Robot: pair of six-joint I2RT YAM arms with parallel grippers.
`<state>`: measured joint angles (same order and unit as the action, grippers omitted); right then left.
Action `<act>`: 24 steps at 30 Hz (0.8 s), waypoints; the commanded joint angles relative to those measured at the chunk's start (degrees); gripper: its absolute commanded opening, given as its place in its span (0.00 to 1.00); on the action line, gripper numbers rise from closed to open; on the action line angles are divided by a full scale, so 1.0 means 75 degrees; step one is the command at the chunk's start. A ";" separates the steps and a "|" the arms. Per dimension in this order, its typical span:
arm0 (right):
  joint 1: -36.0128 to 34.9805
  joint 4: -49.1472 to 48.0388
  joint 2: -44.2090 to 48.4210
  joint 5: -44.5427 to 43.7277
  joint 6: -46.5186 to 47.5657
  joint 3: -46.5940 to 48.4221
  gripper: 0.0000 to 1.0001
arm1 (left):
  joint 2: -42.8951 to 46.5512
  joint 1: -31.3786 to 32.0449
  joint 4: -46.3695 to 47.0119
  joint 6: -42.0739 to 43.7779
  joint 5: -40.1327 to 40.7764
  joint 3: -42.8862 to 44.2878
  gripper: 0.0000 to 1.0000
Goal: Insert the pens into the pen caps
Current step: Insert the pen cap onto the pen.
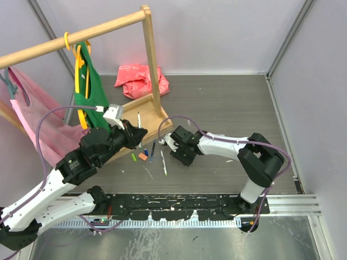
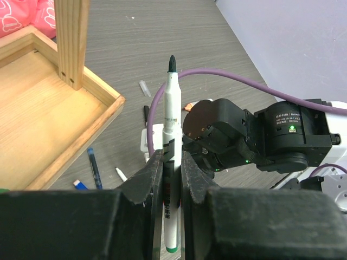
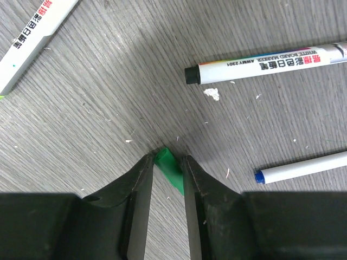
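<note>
My left gripper (image 2: 172,154) is shut on a white pen (image 2: 171,108) that stands upright between its pads, dark tip up and green end down. My right gripper (image 3: 167,162) is down at the table, its fingertips closing on a small green pen cap (image 3: 172,170) that lies slanted between them. Loose pens lie around it: one with a black end (image 3: 260,64), one with a blue end (image 3: 303,167) and one at the upper left (image 3: 32,38). In the top view an orange cap (image 1: 142,156) and a blue pen (image 1: 152,149) lie between the two grippers.
The wooden rack base (image 1: 146,105) and its post (image 1: 152,59) stand just behind the left gripper. Green (image 1: 89,92) and pink (image 1: 32,124) garments hang on the rail. A pink bag (image 1: 140,78) lies at the back. The right arm's wrist (image 2: 255,135) is to the right of the held pen and below it.
</note>
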<state>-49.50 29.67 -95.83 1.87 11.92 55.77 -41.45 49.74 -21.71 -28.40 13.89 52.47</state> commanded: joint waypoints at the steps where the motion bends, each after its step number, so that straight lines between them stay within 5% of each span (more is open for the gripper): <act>1: 0.0049 0.0122 -0.0104 -0.0063 -0.0063 0.0200 0.33 | -0.0106 -0.0033 0.0287 0.0148 -0.0053 0.0413 0.00; 7: 0.0060 -0.0020 0.0028 -0.0296 -0.0515 0.0231 0.21 | -0.0368 -0.0032 0.0323 0.0235 -0.0258 0.0582 0.00; 24: 0.0142 -0.0523 0.0751 -0.2491 -0.4525 0.0053 0.25 | -0.0203 -0.0024 0.0279 0.0269 -0.0070 0.0390 0.00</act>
<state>-48.58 28.10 -93.19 -10.74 -13.02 55.96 -44.31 49.74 -21.65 -27.35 12.67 54.22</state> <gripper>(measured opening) 0.254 0.138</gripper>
